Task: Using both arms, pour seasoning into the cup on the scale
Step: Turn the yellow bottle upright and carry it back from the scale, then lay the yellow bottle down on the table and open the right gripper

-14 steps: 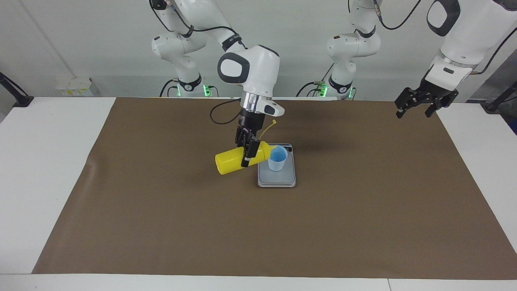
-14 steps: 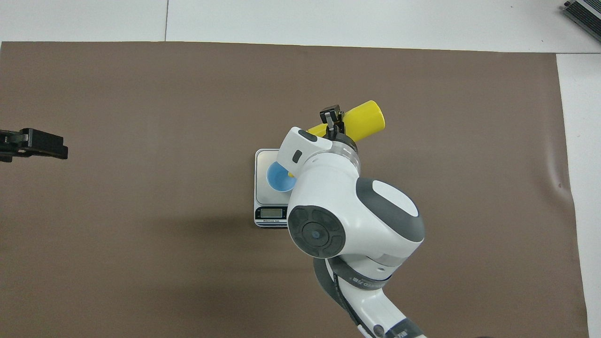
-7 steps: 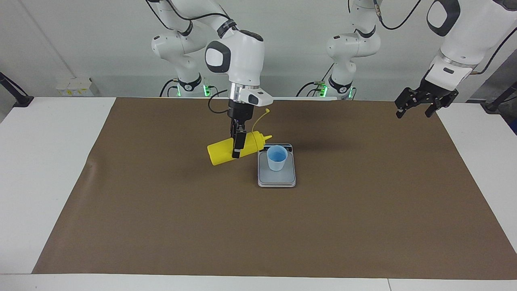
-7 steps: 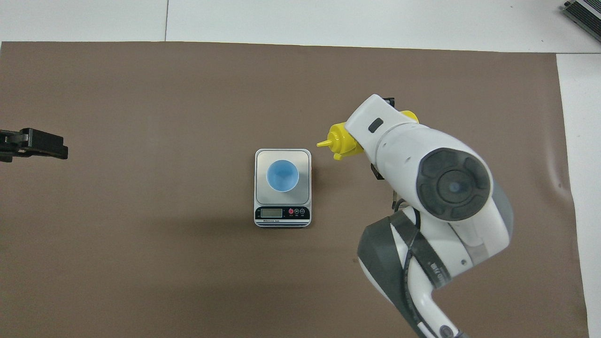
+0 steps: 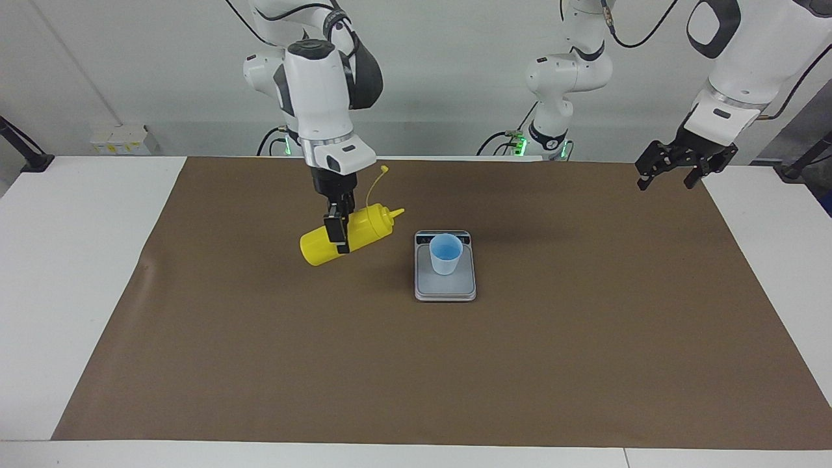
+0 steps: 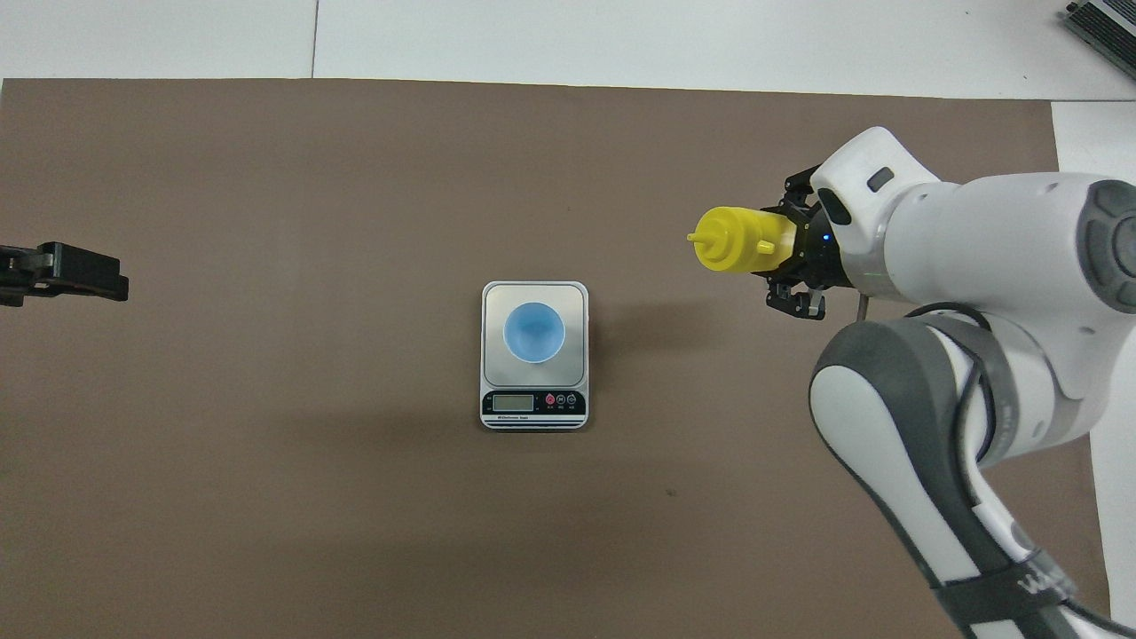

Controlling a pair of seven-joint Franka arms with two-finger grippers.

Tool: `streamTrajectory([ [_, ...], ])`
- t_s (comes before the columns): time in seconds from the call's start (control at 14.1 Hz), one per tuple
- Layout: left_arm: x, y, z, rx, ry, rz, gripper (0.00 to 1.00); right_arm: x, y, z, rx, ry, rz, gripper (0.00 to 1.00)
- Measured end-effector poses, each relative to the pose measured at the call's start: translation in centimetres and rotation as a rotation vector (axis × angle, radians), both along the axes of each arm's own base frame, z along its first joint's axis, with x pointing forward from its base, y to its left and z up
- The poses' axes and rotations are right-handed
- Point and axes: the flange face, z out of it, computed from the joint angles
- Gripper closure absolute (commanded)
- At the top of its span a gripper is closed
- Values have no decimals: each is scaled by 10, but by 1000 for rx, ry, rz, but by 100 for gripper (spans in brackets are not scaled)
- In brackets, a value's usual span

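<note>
Bottle [image 5: 348, 234] first, in the facing view: it is hanging in the air, lying almost on its side with its cone tip tilted slightly up and pointing toward the cup [image 5: 446, 254], and its cap strap is arcing upward. The right gripper [image 5: 339, 233] is clamping it around the middle, over bare mat toward the right arm's end of the table. The cup is standing upright on the scale [image 5: 445, 289], near mid-table, apart from the bottle. The left gripper [image 5: 676, 170] is waiting high over the middle of the mat's edge at the left arm's end, its fingers standing apart and holding nothing.

In the overhead view the bottle [image 6: 741, 240] is pointing its open tip toward the scale [image 6: 534, 297] but is well off to one side of it, with the right gripper [image 6: 796, 257] partly hidden under its own wrist. The cup [image 6: 533, 332] is sitting centred on the plate, and the left gripper [image 6: 62, 273] is showing only at the edge.

As I judge it, the uncapped tip is risking drips onto the mat while the bottle is lying this flat, and a squeeze from the tight grip could push seasoning out. A swing back could knock the light cup over.

The scale's display and button markings are too small to read; no brand is legible.
</note>
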Motion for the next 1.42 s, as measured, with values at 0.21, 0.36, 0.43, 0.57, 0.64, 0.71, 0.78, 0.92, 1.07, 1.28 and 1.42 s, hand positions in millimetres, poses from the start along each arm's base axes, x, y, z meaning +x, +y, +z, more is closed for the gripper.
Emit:
streamTrajectory([
  [0.21, 0, 0, 0, 0, 0, 0, 0, 4, -52, -12, 152, 42, -33, 100],
  [0.36, 0, 0, 0, 0, 0, 0, 0, 1, -88, -31, 270, 53, -38, 100],
  [0.43, 0, 0, 0, 0, 0, 0, 0, -2, -108, -44, 319, 58, -37, 100],
  [0.57, 0, 0, 0, 0, 0, 0, 0, -6, -140, -69, 404, 78, -67, 100],
  [0.64, 0, 0, 0, 0, 0, 0, 0, -7, -148, -80, 453, 87, -88, 100],
  [0.71, 0, 0, 0, 0, 0, 0, 0, -7, -154, -90, 491, 93, -101, 100],
  [0.78, 0, 0, 0, 0, 0, 0, 0, -6, -160, -100, 518, 93, -111, 100],
  [0.92, 0, 0, 0, 0, 0, 0, 0, -4, -169, -119, 574, 78, -116, 100],
  [1.07, 0, 0, 0, 0, 0, 0, 0, -2, -174, -135, 610, 71, -122, 100],
  [1.28, 0, 0, 0, 0, 0, 0, 0, -3, -185, -164, 688, 39, -104, 100],
  [1.42, 0, 0, 0, 0, 0, 0, 0, -4, -198, -196, 748, 23, -99, 100],
])
